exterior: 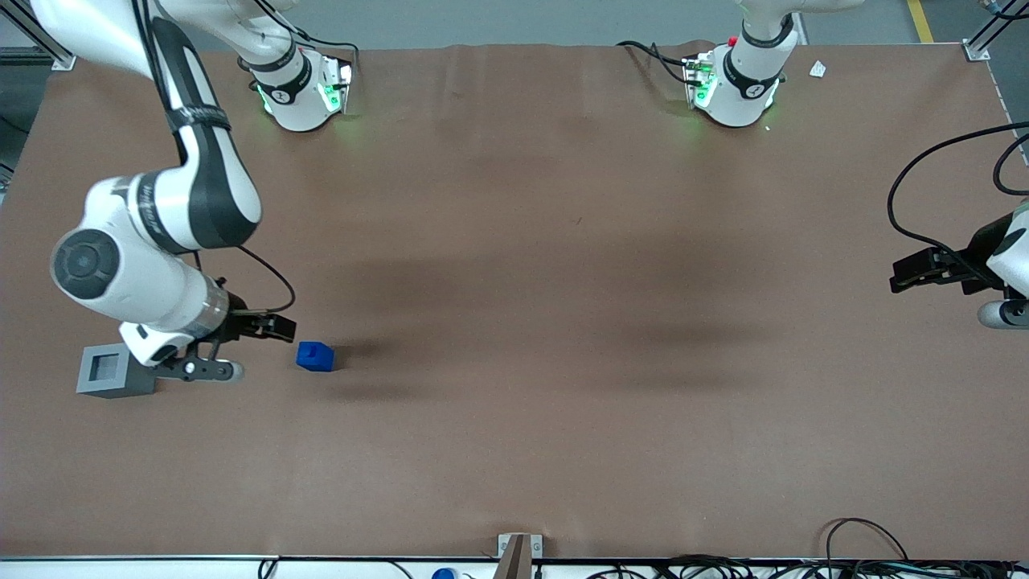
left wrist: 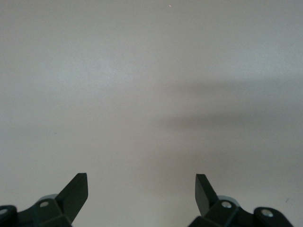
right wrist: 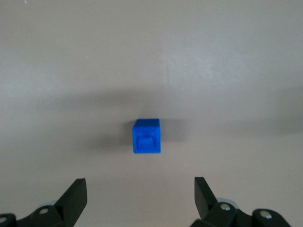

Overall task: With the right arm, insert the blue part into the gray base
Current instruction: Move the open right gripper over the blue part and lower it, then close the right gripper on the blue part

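The blue part [exterior: 315,356] lies on the brown table, a small bright block with its stepped end showing toward the wrist camera [right wrist: 147,136]. Toward the working arm's end of the table sits the gray base [exterior: 108,370], with the pale square recess in its top face open to view. My right arm's gripper [exterior: 217,370] hangs high between the two, close beside the base and a short way from the blue part. In the right wrist view the gripper [right wrist: 140,182] is open and empty, with the blue part lying ahead of its fingertips [right wrist: 78,187] and not between them.
The brown table cover [exterior: 514,281] stretches wide around the two blocks. The arm bases [exterior: 301,88] stand at the table's edge farthest from the front camera. A small bracket [exterior: 518,551] sits at the nearest edge, with cables along it.
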